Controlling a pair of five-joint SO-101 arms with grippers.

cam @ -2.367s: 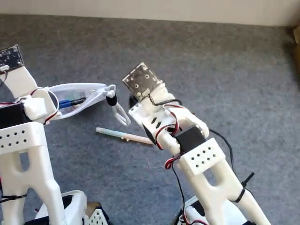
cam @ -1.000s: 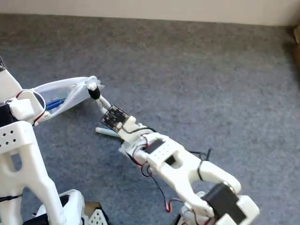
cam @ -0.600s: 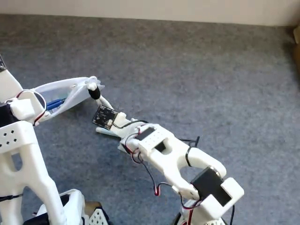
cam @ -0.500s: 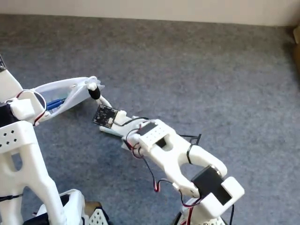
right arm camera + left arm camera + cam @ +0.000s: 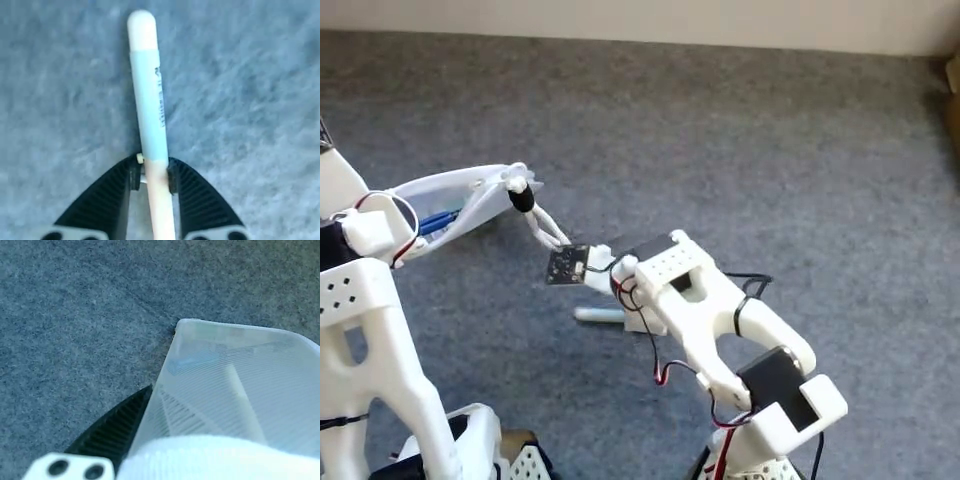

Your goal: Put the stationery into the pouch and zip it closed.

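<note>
A translucent white pouch (image 5: 470,192) is held up off the grey carpet at the left, its mouth open, with a blue pen (image 5: 438,221) inside. My left gripper (image 5: 402,232) is shut on the pouch's edge. In the left wrist view the pouch (image 5: 235,380) lies against a black finger (image 5: 115,422), and blue (image 5: 192,361) and white (image 5: 242,400) items show through it. The zipper pull (image 5: 523,199) with a white cord hangs at the pouch's right end. My right gripper (image 5: 151,176) is shut on a white and light blue pen (image 5: 147,100). One end of that pen (image 5: 598,315) sticks out under the right arm.
Grey carpet (image 5: 770,150) covers the whole work area, open to the right and the far side. A pale wall edge (image 5: 670,20) runs along the back. Both arm bases stand at the near edge.
The right arm came down over the pen on the carpet, closed on it, and has now pulled it a little nearer and to the right. The pouch was shifted a little left earlier.
</note>
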